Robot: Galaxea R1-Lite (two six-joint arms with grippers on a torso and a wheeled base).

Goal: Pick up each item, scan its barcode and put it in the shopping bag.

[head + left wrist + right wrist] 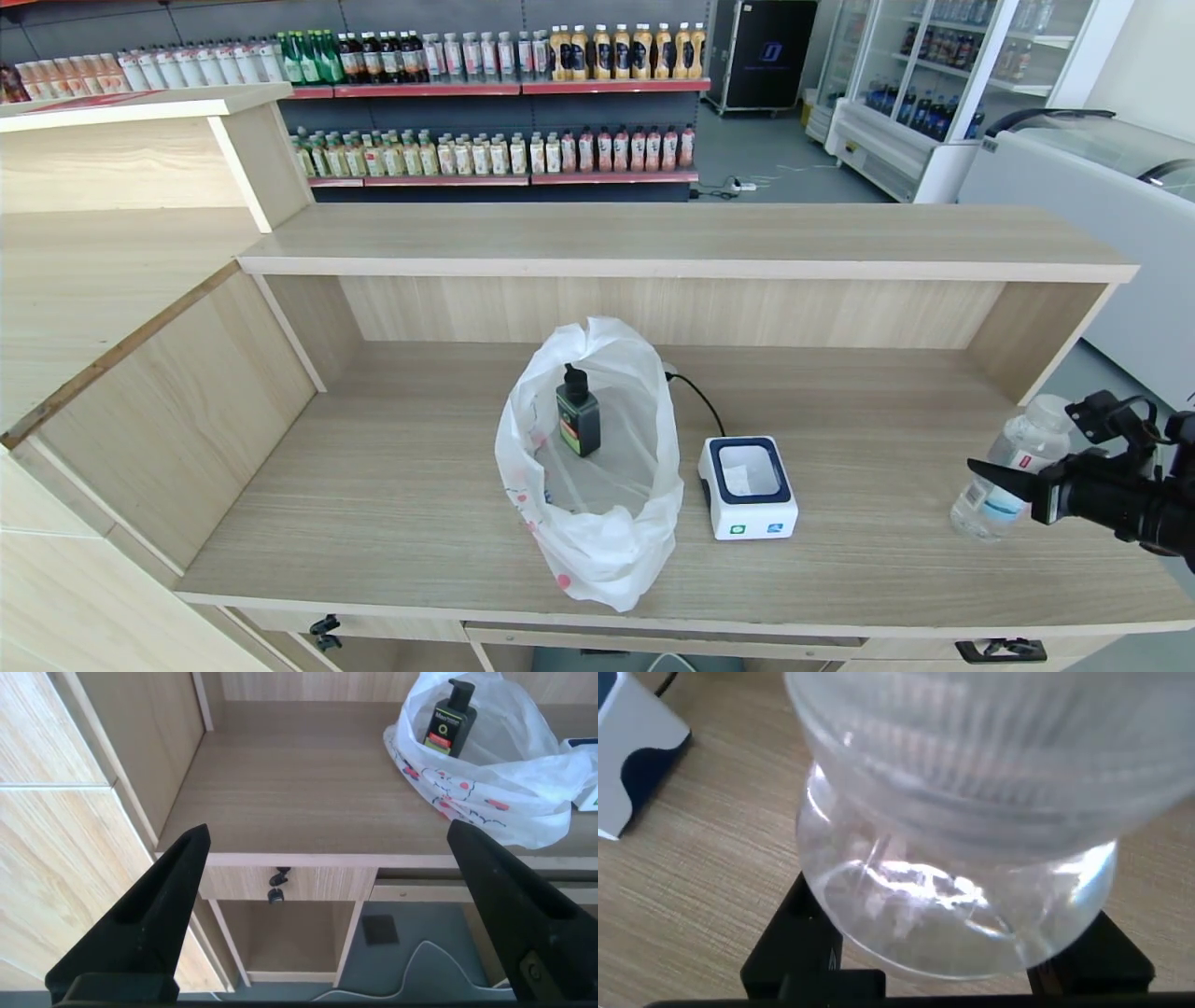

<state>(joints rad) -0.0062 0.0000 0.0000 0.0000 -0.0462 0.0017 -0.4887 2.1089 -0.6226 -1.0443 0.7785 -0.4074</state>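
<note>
Pump bottle point(578, 411) in bag point(607, 551), scanner point(747, 487) to its right.

We see a white shopping bag point(602, 551) dotted pink, black bottle point(579, 418) banded orange-green, white scanner point(749, 516) rimmed navy, clear water bottle point(1016, 459), pale wood-grain counter point(887, 420).

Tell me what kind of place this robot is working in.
Probably a small shop's checkout: shelves of bottled drinks and glass-door coolers stand behind the wooden counter, which carries a barcode scanner and a shopping bag; the right gripper holds a water bottle.
</note>
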